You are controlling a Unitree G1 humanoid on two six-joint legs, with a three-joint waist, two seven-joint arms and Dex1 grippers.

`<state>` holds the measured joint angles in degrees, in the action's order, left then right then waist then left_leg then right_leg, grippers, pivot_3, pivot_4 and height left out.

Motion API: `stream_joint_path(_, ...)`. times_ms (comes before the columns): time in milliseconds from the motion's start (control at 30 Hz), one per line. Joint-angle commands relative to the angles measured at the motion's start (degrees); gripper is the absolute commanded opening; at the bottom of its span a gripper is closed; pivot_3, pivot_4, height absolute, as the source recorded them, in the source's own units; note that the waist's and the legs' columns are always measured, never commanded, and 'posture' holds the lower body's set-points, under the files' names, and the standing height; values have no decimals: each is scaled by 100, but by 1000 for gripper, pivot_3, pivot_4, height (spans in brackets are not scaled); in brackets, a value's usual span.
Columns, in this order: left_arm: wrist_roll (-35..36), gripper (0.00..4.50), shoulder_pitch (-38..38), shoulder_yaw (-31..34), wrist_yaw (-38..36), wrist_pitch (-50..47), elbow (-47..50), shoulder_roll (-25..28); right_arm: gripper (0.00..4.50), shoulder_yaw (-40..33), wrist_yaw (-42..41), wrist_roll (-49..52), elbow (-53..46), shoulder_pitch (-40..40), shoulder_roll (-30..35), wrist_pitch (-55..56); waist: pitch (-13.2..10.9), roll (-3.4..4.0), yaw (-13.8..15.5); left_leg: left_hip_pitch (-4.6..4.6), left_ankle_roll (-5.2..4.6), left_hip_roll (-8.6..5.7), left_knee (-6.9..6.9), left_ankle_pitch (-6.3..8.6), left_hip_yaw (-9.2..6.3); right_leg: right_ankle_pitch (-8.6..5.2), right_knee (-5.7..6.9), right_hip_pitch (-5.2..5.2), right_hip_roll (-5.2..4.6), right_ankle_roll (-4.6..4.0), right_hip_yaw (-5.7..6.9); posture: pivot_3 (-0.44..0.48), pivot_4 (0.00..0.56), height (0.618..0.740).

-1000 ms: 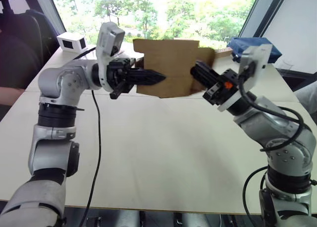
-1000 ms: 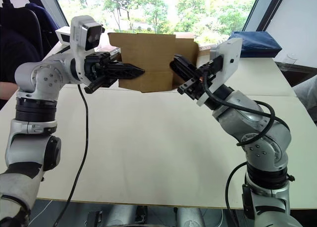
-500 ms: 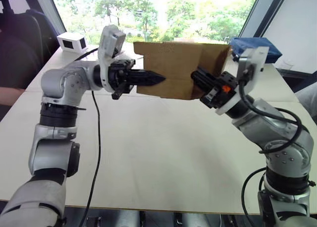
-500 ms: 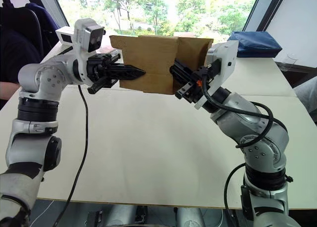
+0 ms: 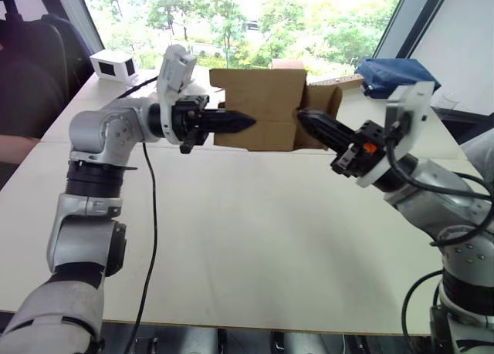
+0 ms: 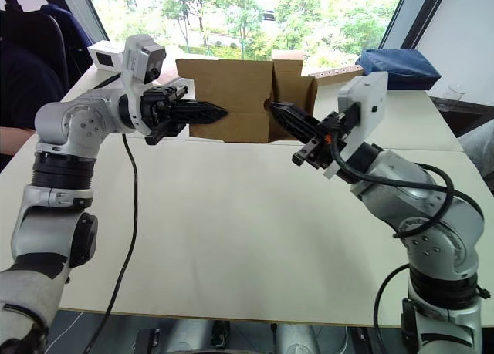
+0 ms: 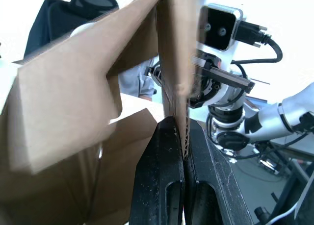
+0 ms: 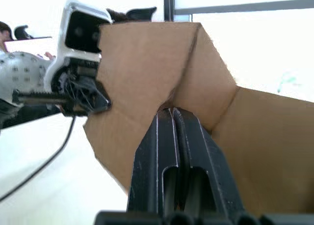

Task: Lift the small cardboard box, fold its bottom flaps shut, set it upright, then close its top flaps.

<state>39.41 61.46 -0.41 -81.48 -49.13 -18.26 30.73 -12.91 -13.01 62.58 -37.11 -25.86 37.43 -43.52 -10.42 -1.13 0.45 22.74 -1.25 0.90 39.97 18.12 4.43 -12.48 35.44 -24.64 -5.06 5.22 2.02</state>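
Brown corrugated cardboard, the small cardboard box (image 5: 258, 111) hangs in the air above the pale table (image 5: 255, 238), near its far edge, carried between the two arms. The left gripper (image 5: 245, 122) reaches in from the left with its black fingers clamped together on a cardboard panel of the box; the left wrist view shows the sheet's fluted edge pinched between the two fingers (image 7: 164, 151). The right gripper (image 6: 275, 108) comes in from the right, its fingers pressed together with their tips against the box where two panels meet; whether any cardboard is caught between them cannot be made out. One flap (image 6: 292, 84) stands angled outward on the box's right side. A white box with a black window (image 5: 113, 64) sits on the table's far left corner, well apart, and a blue bundle (image 5: 390, 74) lies at the far right.
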Motion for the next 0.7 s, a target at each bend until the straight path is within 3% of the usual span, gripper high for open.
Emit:
stream_joint_path(33, 44, 0, 152, 112, -61, 51, 53, 65, 37, -517, -61, 512, -178, 134, 242, -24, 0, 0, 1, 0, 0, 0, 0, 0, 0, 0, 0, 0, 0, 0, 0, 0, 150, 740)
stream_joint_path(133, 38, 0, 213, 142, -80, 59, 0, 102, 37, -1275, 106, 2011, -111, 643, 584, -155, -1, -1, 29, 1, 0, 1, -1, 0, -2, 0, -2, 0, 0, 0, 1, 0, 150, 740)
stream_joint_path(233, 42, 0, 241, 145, -107, 61, -24, 124, 37, -1581, 80, 2526, -176, 1172, 980, -307, -2, -2, 26, 7, -2, 1, -1, 1, -4, 0, -10, 0, -3, 0, 5, 0, 150, 740)
stream_joint_path(400, 41, 0, 309, 135, -176, 85, -60, 138, 37, -1410, -249, 2101, -538, 2063, 1380, -454, -2, -3, 19, 6, -3, 2, 0, 2, -3, -1, -12, 1, -2, -1, 3, 0, 150, 740)
stream_joint_path(700, 113, 0, 323, 135, -190, 2, 95, 105, 37, -367, -150, 827, -527, 1497, 880, 70, -2, -2, 14, 11, -2, 2, 0, 2, -2, -2, -13, -6, 3, 0, -1, 0, 150, 740)
